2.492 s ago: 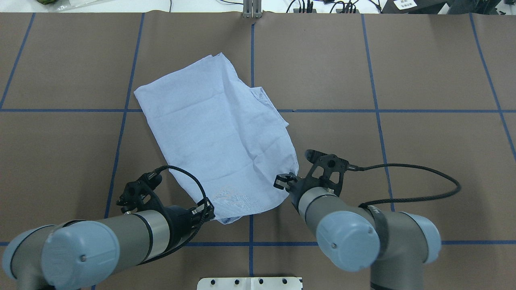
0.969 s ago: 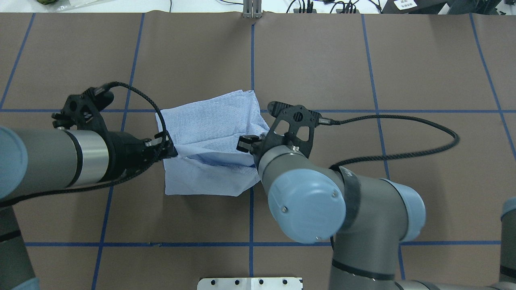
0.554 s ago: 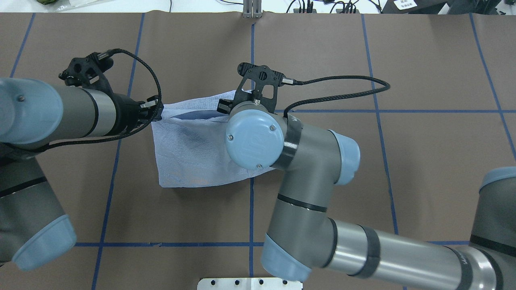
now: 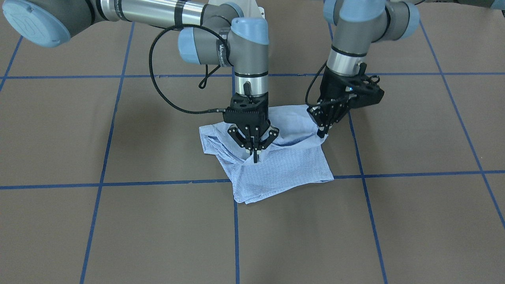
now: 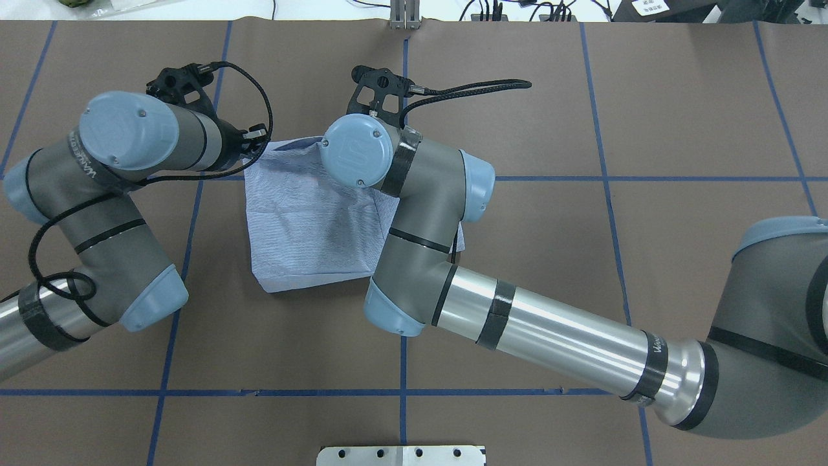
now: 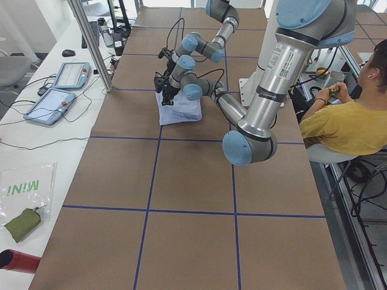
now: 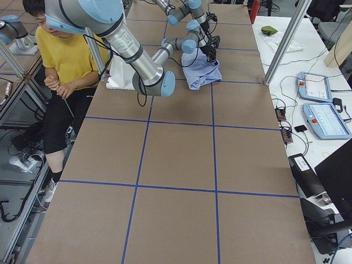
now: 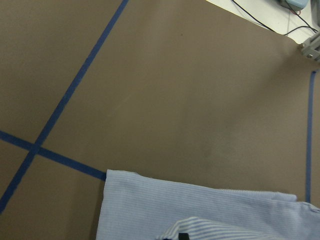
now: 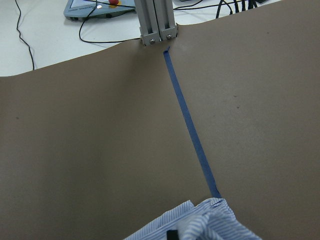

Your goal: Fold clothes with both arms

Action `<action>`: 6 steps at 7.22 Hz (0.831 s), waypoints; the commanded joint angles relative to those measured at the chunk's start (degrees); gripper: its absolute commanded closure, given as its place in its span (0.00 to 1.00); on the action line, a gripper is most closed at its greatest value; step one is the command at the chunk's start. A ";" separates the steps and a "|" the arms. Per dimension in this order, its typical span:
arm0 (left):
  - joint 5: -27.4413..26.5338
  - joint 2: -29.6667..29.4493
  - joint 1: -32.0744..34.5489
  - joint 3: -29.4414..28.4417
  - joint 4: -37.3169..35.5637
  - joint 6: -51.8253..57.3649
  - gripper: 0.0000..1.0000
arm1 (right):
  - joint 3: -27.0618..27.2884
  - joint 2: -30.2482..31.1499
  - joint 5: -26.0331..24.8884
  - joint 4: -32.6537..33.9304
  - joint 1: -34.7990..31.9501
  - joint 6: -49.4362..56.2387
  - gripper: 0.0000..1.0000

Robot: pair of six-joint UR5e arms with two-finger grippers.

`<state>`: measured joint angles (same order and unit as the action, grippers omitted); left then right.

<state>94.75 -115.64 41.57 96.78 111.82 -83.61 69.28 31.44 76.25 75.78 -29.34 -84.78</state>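
Front: your right gripper [image 4: 255, 154] points down at a tilt, pinching the folded shirt [image 4: 288, 167] mid-table; left gripper [image 4: 324, 131] tilts, pinching its edge | Overhead: left arm [image 5: 107, 223] and right arm [image 5: 550, 330] bend over the shirt | arm lettering [image 4: 221, 48] too small to read

Bright, even overhead light here, my right arm [image 4: 249, 59] drops just a soft shadow on the table [image 4: 59, 130], everything's sharp.
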 commanded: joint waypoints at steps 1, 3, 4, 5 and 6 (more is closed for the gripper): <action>-0.53 -2.99 0.70 -8.42 3.76 2.22 1.00 | -3.78 -0.76 0.65 -0.37 -0.81 0.93 1.00; -0.53 -4.33 0.70 -10.46 4.19 2.57 1.00 | -6.26 -1.64 1.09 -0.45 -0.81 1.37 1.00; -0.44 -4.33 0.70 -10.56 4.20 3.62 1.00 | -6.35 -1.73 1.18 -0.46 -0.81 2.59 1.00; -0.44 -4.33 0.70 -10.56 4.20 4.50 1.00 | -6.35 -1.82 1.27 -0.46 -0.81 2.78 1.00; -0.44 -4.33 0.70 -10.56 4.28 4.51 1.00 | -8.26 -1.91 1.70 -4.20 -0.81 2.78 1.00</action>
<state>94.30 -119.93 42.27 86.29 116.02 -79.51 62.51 29.66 77.57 74.37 -30.14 -82.21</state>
